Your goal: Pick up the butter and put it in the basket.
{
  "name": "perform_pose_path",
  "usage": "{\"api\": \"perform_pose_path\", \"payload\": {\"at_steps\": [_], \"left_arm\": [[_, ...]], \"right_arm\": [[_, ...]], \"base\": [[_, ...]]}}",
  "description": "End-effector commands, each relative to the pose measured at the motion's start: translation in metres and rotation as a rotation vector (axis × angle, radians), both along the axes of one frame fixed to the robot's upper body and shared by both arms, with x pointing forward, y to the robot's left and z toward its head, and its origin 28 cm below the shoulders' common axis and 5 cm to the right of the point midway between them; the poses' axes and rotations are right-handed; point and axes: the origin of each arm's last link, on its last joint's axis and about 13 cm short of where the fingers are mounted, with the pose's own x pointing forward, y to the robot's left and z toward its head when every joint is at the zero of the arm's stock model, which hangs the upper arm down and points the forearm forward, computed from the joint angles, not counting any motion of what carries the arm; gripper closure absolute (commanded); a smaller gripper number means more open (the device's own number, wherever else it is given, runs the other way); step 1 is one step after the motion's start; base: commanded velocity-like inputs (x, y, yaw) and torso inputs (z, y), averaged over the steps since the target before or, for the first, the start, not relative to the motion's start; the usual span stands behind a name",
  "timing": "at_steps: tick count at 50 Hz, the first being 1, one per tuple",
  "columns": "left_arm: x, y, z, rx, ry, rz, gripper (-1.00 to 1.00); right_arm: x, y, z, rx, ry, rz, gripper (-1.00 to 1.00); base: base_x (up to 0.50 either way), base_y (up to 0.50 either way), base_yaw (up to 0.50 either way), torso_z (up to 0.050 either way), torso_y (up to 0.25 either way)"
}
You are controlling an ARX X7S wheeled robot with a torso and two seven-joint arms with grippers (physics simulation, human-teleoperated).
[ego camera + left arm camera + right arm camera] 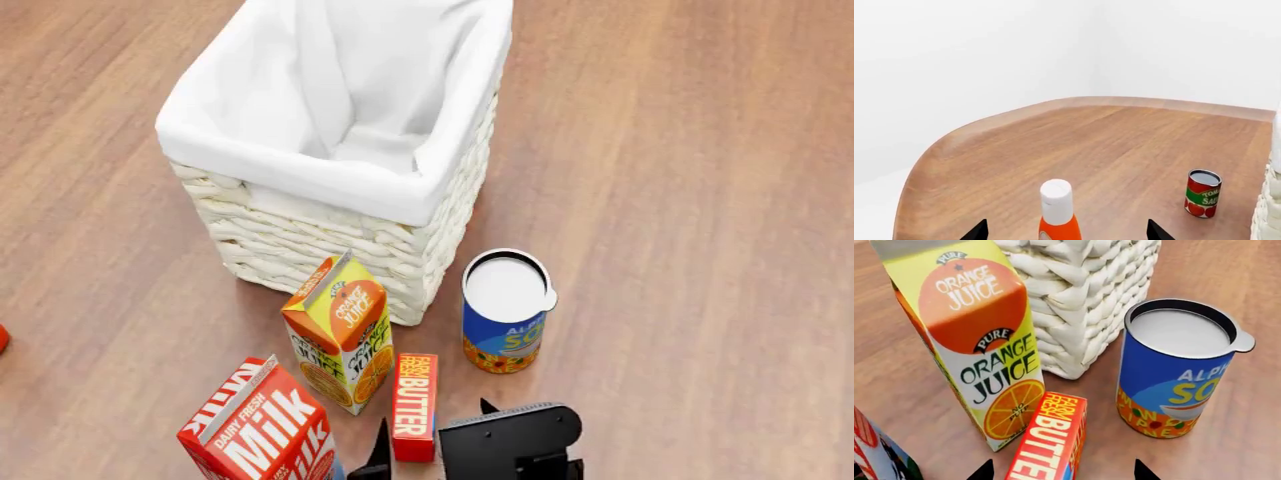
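Observation:
The butter (415, 405) is a slim red box with white lettering. It lies flat on the wooden table in front of the basket (267, 150), between the orange juice carton and the soup can. In the right wrist view the butter (1047, 440) lies between my right gripper's (1061, 471) two spread fingertips, not touched. In the head view my right gripper (430, 435) is open and straddles the butter's near end. My left gripper (1067, 231) is open, with a bottle standing ahead between its fingertips. It does not show in the head view.
An orange juice carton (340, 330) and a milk carton (260, 425) stand left of the butter, and a blue soup can (507, 310) stands to its right. In the left wrist view are an orange bottle with a white cap (1056, 205), a tomato sauce can (1203, 193) and the table's rounded edge (954, 137).

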Motion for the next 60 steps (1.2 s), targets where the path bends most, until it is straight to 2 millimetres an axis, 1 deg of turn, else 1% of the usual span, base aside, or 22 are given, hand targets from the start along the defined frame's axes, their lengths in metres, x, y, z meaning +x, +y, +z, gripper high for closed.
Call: {"api": "perform_pose_path", "payload": {"at_steps": [1,4,8,27,37,41,60], "left_arm": [[-0.004,0.001,0.004,-0.046,0.019,0.000,-1.00],[-0.004,0.000,0.001,-0.046,0.020,0.000,-1.00],[-0.006,0.000,0.003,-0.046,0.019,0.000,-1.00],[-0.007,0.001,0.004,-0.049,0.018,0.002,-1.00],[-0.006,0.001,0.006,-0.051,0.017,0.000,-1.00],[-0.006,0.001,0.004,-0.052,0.018,0.002,-1.00],[-0.009,0.001,0.006,-0.058,0.019,0.003,-1.00]], "right_arm": [[0.007,0.002,0.003,0.011,0.015,0.021,-1.00],[0.007,0.001,0.005,0.009,0.016,0.023,-1.00],[0.008,0.001,0.005,0.007,0.018,0.026,-1.00],[0.010,0.003,0.001,0.011,0.040,0.041,-1.00],[0.014,0.003,0.000,0.013,0.059,0.046,-1.00],[0.016,0.002,-0.002,0.016,0.073,0.047,-1.00],[0.017,0.003,-0.003,0.008,0.112,0.067,-1.00]], "base": [[0.00,0.00,0.00,0.000,0.000],[0.00,0.00,0.00,0.000,0.000],[0.00,0.00,0.00,0.000,0.000],[0.00,0.00,0.00,0.000,0.000],[0.00,0.00,0.00,0.000,0.000],[0.00,0.00,0.00,0.000,0.000],[0.00,0.00,0.00,0.000,0.000]]}}
